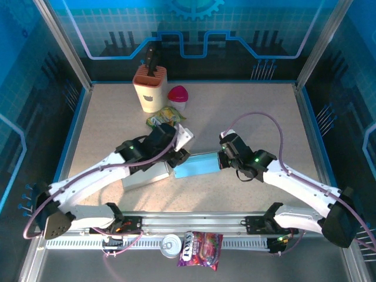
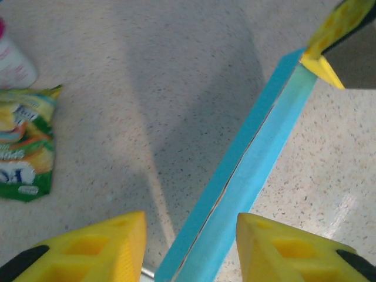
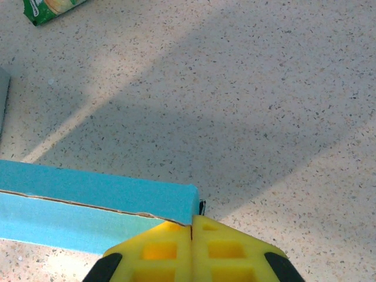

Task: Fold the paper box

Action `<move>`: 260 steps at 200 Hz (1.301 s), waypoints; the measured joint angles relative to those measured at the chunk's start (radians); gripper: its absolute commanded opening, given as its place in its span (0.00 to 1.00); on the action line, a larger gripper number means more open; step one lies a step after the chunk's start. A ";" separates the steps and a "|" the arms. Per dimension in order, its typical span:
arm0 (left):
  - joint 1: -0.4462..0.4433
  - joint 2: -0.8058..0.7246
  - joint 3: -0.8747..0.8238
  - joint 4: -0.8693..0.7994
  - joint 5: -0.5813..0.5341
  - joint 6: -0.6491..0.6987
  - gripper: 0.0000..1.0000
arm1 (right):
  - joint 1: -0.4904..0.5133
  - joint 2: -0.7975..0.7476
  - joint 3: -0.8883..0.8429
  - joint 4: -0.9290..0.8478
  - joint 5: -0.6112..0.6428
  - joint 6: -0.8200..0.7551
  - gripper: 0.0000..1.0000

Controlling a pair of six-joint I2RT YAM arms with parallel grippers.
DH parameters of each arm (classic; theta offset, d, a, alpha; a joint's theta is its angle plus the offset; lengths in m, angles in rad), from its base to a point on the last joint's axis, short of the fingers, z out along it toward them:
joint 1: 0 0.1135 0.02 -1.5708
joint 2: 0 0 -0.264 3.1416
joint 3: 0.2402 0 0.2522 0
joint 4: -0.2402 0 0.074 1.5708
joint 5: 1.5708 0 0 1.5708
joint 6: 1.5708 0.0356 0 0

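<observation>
The left gripper (image 2: pixel 189 222) stands open astride the blue box (image 2: pixel 252 158); the right gripper (image 3: pixel 191 222), closed, pinches its far end.

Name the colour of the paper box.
The paper box is light blue, clearest in the right wrist view.

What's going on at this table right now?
Two robot arms are working on a light-blue paper box in the middle of the speckled table. The right end effector is shut on one end of it. The left end effector is open, straddling the opposite end without gripping. The box stands up, already folded into shape.
</observation>
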 measured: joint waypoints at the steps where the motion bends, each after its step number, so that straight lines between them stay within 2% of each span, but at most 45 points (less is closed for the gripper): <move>1: 0.000 -0.003 0.000 -0.002 -0.002 -0.005 0.43 | 0.000 0.000 0.000 0.000 0.000 0.000 0.00; 36: 0.001 -0.049 -0.011 -0.146 -0.051 -0.190 0.43 | 0.000 0.011 0.016 -0.016 -0.001 0.014 0.00; 78: 0.010 -0.002 -0.033 -0.225 -0.088 -0.269 0.43 | 0.000 0.010 0.017 -0.026 -0.001 0.025 0.00; 115: 0.026 0.040 -0.033 -0.222 -0.092 -0.280 0.38 | 0.000 0.010 0.023 -0.040 -0.003 0.026 0.00; 165: 0.034 0.067 -0.033 -0.206 -0.084 -0.288 0.19 | 0.000 0.006 0.023 -0.048 -0.005 0.026 0.00; 205: 0.034 0.082 -0.033 -0.192 -0.071 -0.289 0.18 | 0.001 0.004 0.023 -0.053 -0.005 0.026 0.00; 228: 0.034 0.083 -0.031 -0.188 -0.072 -0.281 0.29 | 0.001 0.003 0.023 -0.055 -0.005 0.026 0.00; 260: 0.034 0.090 -0.027 -0.185 -0.073 -0.268 0.24 | 0.001 0.002 0.024 -0.056 -0.005 0.026 0.00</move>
